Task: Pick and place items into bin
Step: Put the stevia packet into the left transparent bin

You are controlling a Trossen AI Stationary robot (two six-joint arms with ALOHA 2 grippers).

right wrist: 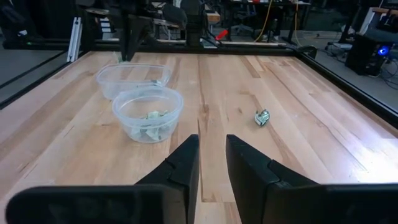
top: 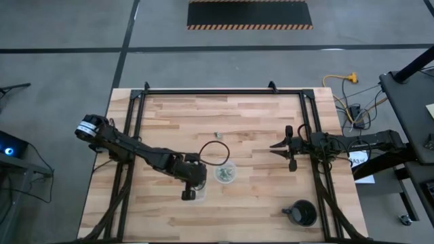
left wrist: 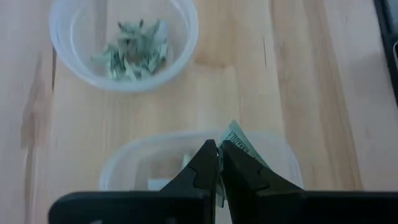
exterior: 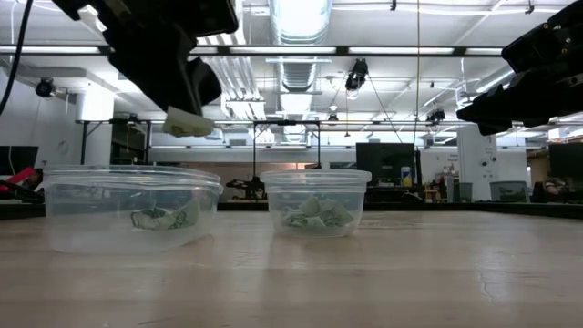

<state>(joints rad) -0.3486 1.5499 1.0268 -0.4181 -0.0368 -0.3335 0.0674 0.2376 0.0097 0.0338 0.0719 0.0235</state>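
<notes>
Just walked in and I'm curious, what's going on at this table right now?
The left gripper is shut on a folded green piece, held above one clear cup that already has a piece in it. A second clear cup next to it holds a small pile of similar pieces. One more piece lies loose on the wooden table. The right gripper waits open near the table's right side, holding nothing.
</notes>
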